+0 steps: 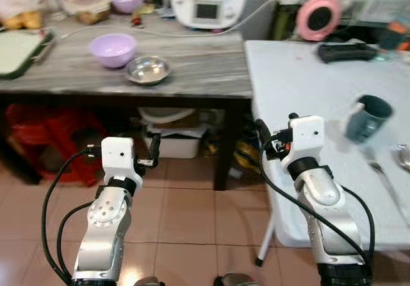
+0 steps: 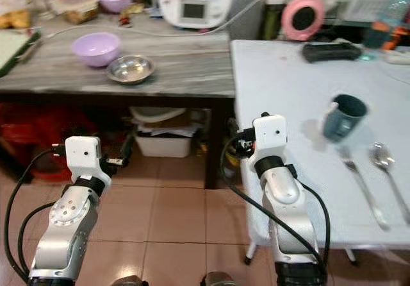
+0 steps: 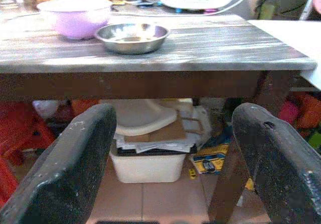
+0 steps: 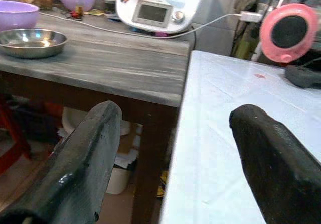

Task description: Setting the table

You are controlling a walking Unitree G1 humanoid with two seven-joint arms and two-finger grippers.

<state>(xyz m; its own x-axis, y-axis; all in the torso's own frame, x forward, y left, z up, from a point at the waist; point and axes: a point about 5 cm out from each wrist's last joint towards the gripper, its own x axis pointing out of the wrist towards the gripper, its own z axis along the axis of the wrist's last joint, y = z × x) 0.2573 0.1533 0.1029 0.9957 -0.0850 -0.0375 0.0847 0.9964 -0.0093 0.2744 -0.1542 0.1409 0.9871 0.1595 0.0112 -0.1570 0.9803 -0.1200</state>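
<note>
Beside the white table (image 2: 282,74) stands a grey wooden counter (image 1: 192,68) bearing a shallow steel bowl (image 1: 147,69). Both empty grippers (left (image 3: 170,153), right (image 4: 173,153)) hover before it, fingers spread, likely readying a pickup.

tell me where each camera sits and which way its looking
Left eye, right eye: head, looking down at both arms, wooden table, white table.
Left wrist: looks between open left gripper fingers at steel bowl.
Right wrist: looks between open right gripper fingers at both tables' edges.
Shared: steel bowl, purple bowl.
</note>
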